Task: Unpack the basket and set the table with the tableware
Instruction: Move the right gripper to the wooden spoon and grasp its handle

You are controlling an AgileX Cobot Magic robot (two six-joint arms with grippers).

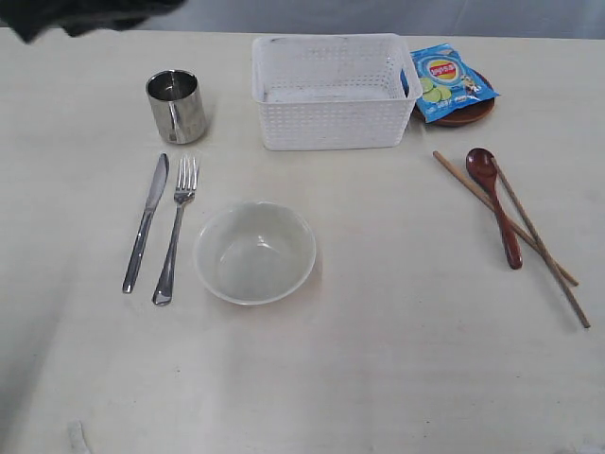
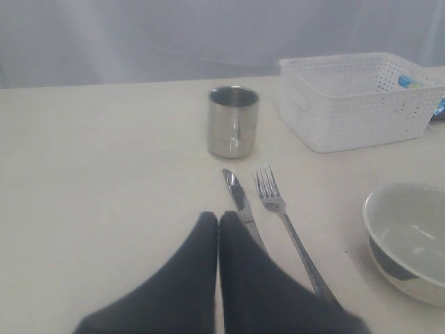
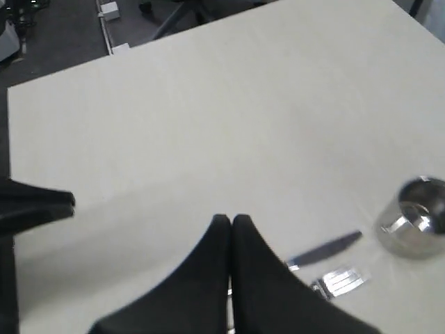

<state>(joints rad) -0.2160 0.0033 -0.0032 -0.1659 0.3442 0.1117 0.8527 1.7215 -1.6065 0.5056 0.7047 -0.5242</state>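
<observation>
- Step in hand: unpacking looks finished. The basket (image 1: 331, 90), upper centre of the exterior view, shows a bare floor.
- Laid out on the table (image 1: 397, 378): cup (image 1: 177, 106) upper left; knife (image 1: 146, 222) and fork (image 1: 177, 227) side by side below it; bowl (image 1: 255, 252) just right of the fork, centre; spoon (image 1: 496, 203) lying among the chopsticks (image 1: 539, 241) at right.
- Plate (image 1: 470, 115): upper right, just beside the basket, mostly covered by a blue snack bag (image 1: 449, 80).
- Left gripper (image 2: 218, 219): clenched, empty, off to the side of the knife.
- Right gripper (image 3: 231, 221): clenched, empty, clear of the table.
- Next move, as judged: only the plate seems unplaced. It would call for clearing the bag, then a rim grip.
- Surface: cream-white, faint grain.
- Room: pale curtain behind the table; dark floor beyond its edge.
</observation>
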